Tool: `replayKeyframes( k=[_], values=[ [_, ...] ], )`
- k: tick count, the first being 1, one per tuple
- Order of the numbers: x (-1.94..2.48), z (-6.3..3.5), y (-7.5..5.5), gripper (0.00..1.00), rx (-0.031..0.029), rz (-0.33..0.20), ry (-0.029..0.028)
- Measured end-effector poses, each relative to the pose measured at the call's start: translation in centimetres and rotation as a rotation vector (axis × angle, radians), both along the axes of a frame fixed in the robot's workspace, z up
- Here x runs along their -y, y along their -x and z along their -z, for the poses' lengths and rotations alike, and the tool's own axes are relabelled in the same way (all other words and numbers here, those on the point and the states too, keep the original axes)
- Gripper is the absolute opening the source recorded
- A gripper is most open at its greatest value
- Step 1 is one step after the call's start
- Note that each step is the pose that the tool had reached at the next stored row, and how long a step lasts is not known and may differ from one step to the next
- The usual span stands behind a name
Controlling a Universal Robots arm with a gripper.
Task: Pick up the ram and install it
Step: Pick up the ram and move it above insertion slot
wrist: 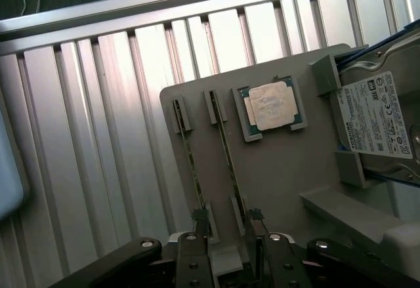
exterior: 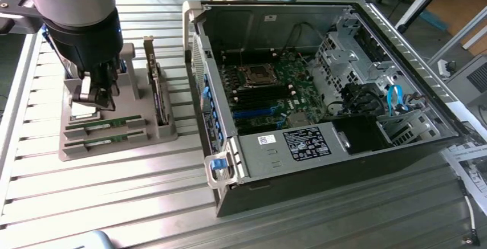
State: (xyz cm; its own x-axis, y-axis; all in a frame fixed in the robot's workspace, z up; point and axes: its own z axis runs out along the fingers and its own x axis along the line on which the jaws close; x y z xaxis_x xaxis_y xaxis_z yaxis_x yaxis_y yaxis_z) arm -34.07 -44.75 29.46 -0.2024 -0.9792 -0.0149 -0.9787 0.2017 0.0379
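From the exterior view, the arm comes down from the top of the exterior view's left, wrist vertical, and the gripper hangs just above the back half of the grey holder. Its fingers stand partly open with nothing between them. The ram stands upright in its slot just in front of the gripper, with a second stick beside it and nearer the holder's front edge. The arm's bulk hides the holder's rear corner. The open case sits well apart, on the exterior view's right.

In the wrist view, the gripper is partly open and empty. The ram runs edge-on toward the fingers, probably ending between them, though its near end is hard to make out. The second stick lies parallel. A CPU rests beyond; a hard drive is cut off at the edge.
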Motion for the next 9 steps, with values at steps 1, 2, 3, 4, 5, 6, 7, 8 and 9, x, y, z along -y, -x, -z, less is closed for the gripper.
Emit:
replayKeyframes(
  k=[1,2,3,4,5,6,7,8,9],
  values=[
    [0.00,0.06,0.00,0.36,0.0000,0.000,0.0001],
    [0.00,0.11,0.00,0.36,0.0000,0.000,0.0000],
    [0.00,0.15,0.00,0.36,0.0000,0.000,0.0000],
    [0.00,0.19,0.00,0.36,0.0000,0.000,0.0000],
    [0.00,0.24,0.00,0.36,0.0000,0.000,0.0000],
    [0.00,0.29,0.00,0.36,0.0000,0.000,0.0001],
    [0.00,0.34,0.00,0.36,0.0000,0.000,0.0000],
    [0.00,0.39,0.00,0.36,0.0000,0.000,0.0001],
    [0.00,0.44,0.00,0.36,0.0000,0.000,0.0000]
  ],
)
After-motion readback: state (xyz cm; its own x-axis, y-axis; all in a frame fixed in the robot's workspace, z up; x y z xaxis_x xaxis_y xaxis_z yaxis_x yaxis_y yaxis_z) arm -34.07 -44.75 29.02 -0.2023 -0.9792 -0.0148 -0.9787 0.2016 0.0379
